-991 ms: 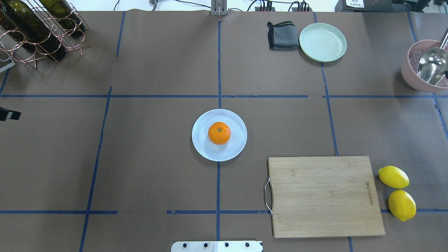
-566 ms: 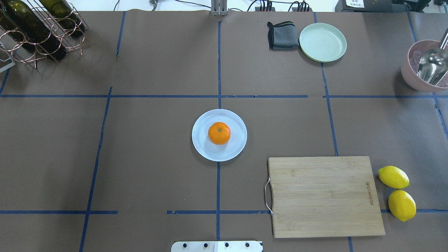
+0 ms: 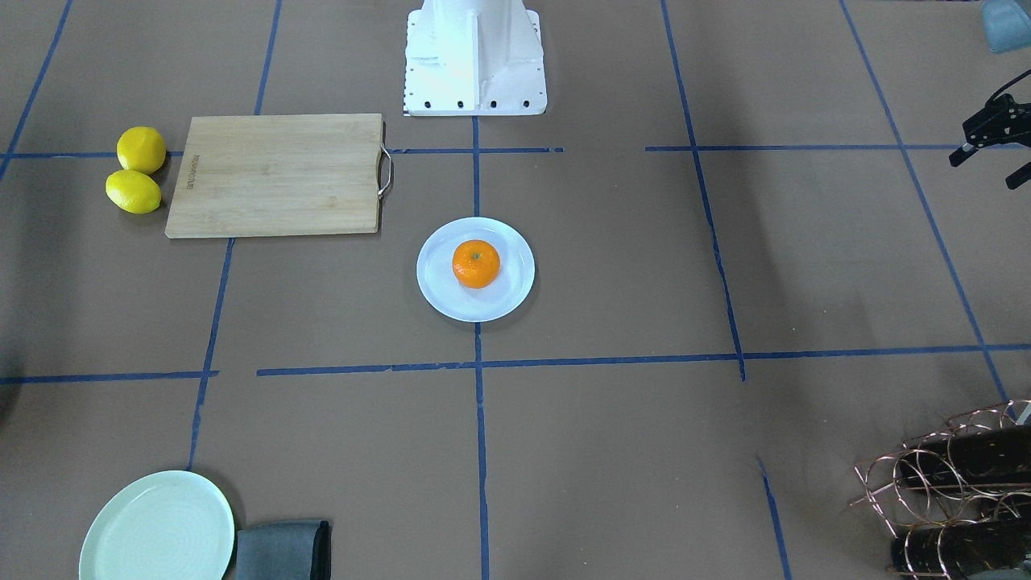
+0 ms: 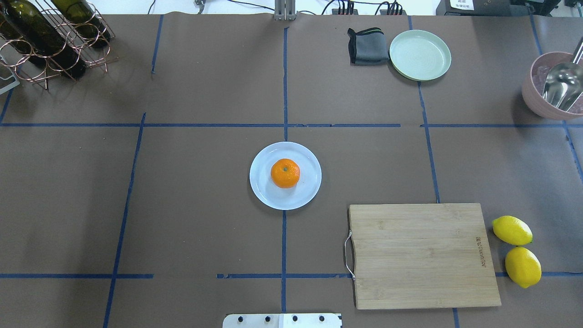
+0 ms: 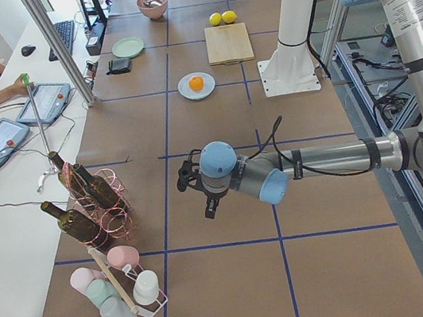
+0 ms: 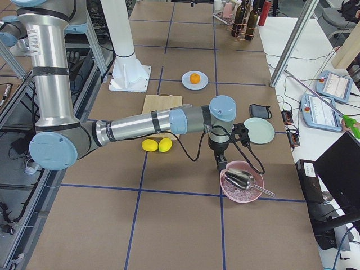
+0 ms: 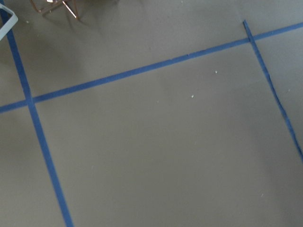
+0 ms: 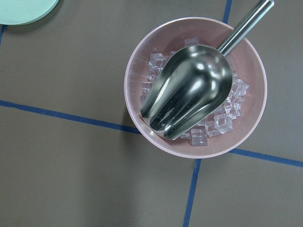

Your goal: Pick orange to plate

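Observation:
The orange sits stem dimple up in the middle of the white plate at the table's centre, and also shows in the front-facing view as orange on plate. No gripper is near it. My left gripper hangs far off at the front-facing view's right edge, its two dark fingers apart and empty. My right gripper hovers over the pink bowl at the far right end; it is open.
A wooden cutting board lies right of the plate, with two lemons beside it. At the back stand a mint-green plate, a grey cloth, a bottle rack and a pink bowl of ice with a metal scoop.
The left gripper's tip, seen at the overhead view's left edge a second ago, has withdrawn out of that view. The orange and plate have not moved.

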Tool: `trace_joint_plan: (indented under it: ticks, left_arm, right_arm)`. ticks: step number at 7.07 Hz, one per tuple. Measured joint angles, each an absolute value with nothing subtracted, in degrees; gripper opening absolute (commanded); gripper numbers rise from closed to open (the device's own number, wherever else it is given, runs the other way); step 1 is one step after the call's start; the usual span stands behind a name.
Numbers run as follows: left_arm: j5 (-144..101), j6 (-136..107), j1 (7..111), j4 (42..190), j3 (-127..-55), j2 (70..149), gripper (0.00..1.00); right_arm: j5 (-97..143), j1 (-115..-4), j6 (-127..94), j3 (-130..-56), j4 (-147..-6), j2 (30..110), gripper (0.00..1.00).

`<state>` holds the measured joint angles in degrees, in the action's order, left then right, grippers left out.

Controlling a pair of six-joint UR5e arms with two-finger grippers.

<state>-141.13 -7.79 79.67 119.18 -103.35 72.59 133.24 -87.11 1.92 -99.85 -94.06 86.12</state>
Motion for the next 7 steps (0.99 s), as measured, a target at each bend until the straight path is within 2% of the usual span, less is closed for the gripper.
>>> trace_joint_plan:
  ticks: [4,7]
  left_arm:
    - [-135.89,-7.54,80.12,118.95,-103.73,72.21,1.00]
    - [-136.42,-7.44,80.09,105.83,-106.37,72.78,1.00]
  right_arm:
    - [133.76,-87.10,1.93,-99.73,-93.90,86.55,1.00]
    - [134.36,-87.10,1.88,-99.27,-93.76,86.52,1.00]
